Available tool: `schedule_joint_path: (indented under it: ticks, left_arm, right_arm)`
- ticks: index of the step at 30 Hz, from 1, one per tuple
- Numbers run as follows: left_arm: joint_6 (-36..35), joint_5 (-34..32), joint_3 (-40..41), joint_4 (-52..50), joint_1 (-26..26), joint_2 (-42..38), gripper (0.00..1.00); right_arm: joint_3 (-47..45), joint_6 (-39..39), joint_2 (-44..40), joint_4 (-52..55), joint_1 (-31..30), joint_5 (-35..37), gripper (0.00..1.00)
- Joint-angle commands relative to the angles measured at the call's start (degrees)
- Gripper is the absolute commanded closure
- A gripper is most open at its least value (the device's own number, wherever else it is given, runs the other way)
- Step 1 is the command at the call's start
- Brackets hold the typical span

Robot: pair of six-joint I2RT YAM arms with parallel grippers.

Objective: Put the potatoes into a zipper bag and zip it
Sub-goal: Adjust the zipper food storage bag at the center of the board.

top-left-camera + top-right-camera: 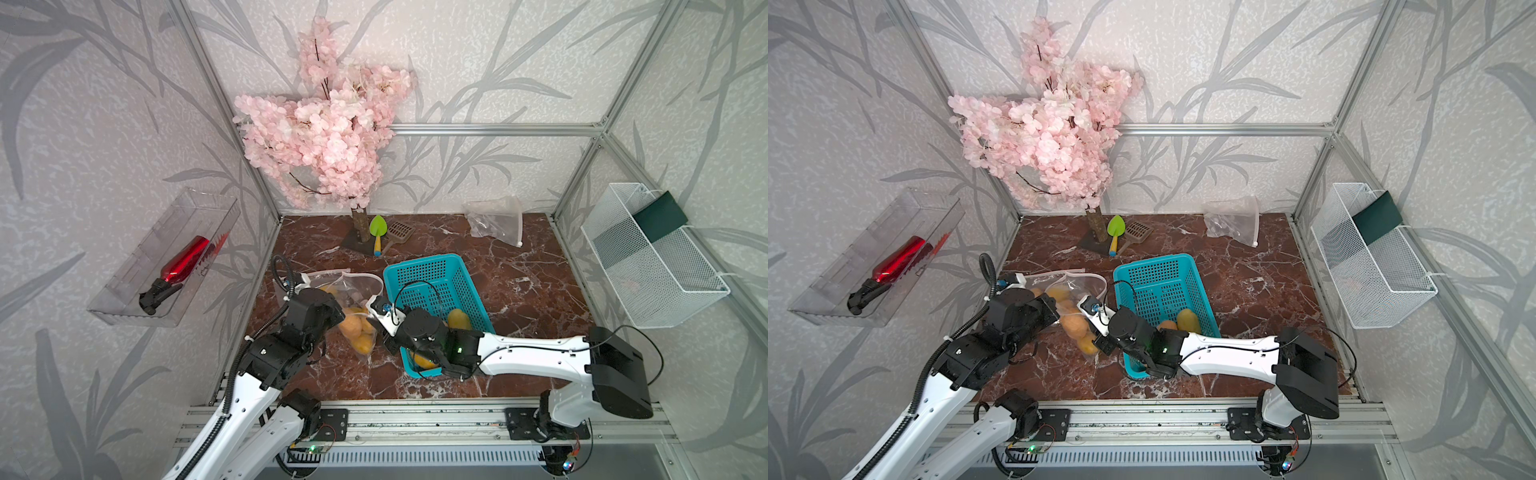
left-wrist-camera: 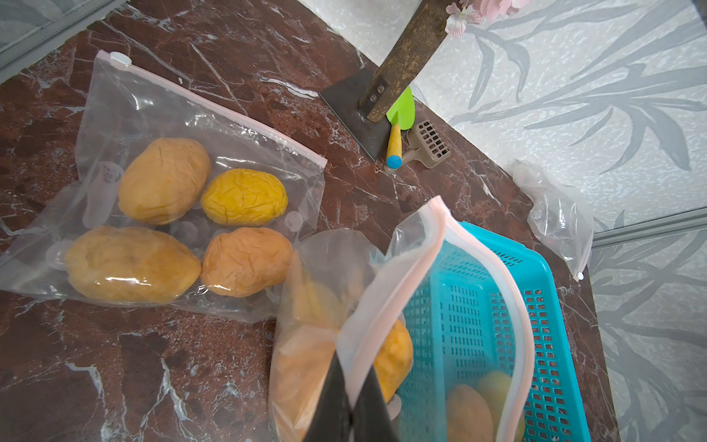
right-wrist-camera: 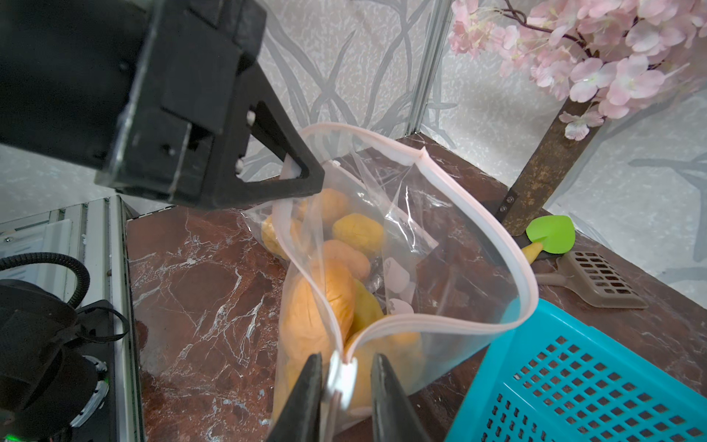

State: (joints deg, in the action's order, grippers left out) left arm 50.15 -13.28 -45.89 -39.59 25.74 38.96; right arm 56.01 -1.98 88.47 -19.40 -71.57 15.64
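Zipping, we judge: our left gripper point(image 3: 304, 183) pinches the bag point(image 3: 440, 268) rim; our right gripper point(image 3: 346, 361) straddles the slider point(image 3: 341, 379), jaws apart. Next we clamp it and pull.

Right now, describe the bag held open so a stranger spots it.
Find the teal basket. Beside it stands a clear zipper bag of potatoes. Unlike the flat zipped bag and the crumpled empty bag, its mouth gapes, pinched by the left fingers.

Zipper bag point(image 3: 451, 344) holding potatoes point(image 3: 325, 302), left of basket point(image 1: 424, 262) (more potatoes inside).
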Motion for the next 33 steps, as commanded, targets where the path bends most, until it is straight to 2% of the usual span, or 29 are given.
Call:
schedule_joint_path:
  ticks: [1, 3, 7, 13, 16, 23, 30, 31, 33]
  left_arm:
    - [0.7, -0.5, 0.6, 1.3, -0.3, -0.5, 1.00]
    - [0.7, -0.4, 0.5, 1.3, -0.2, -0.6, 1.00]
    - [0.7, -0.4, 0.5, 1.4, -0.3, -0.5, 1.00]
    - [0.8, -0.4, 0.5, 1.4, -0.2, -0.7, 1.00]
    - [0.8, -0.5, 0.5, 1.3, -0.3, -0.7, 1.00]
    - [0.8, -0.5, 0.6, 1.3, -0.3, -0.6, 1.00]
    - [1.3, -0.2, 0.5, 0.8, -0.4, -0.4, 1.00]
    - [1.6, -0.1, -0.1, -0.2, -0.4, -0.1, 0.95]
    - [2.9, 0.0, -1.7, -3.2, -0.4, 0.5, 0.78]
  right_arm:
    - [-1.8, -1.0, 0.0, -2.8, -0.3, -0.7, 0.74]
    - [-2.7, -1.5, 0.0, -3.5, -0.4, -0.8, 0.73]
    - [-4.9, -2.1, 0.2, -6.0, -0.4, -1.8, 0.60]
    - [-6.0, -2.5, 1.0, -8.4, -0.3, -1.7, 0.59]
    - [-5.6, -2.2, 1.5, -8.9, -0.3, -1.6, 0.63]
    - [-5.2, -2.0, 1.5, -9.3, -0.3, -1.6, 0.83]
    - [-5.3, -1.3, 0.6, -8.7, -0.4, -1.0, 0.94]
    - [-5.3, -1.1, 0.4, -8.7, -0.4, -0.8, 0.96]
    - [-5.4, -0.8, 0.2, -8.7, -0.4, -0.4, 0.99]
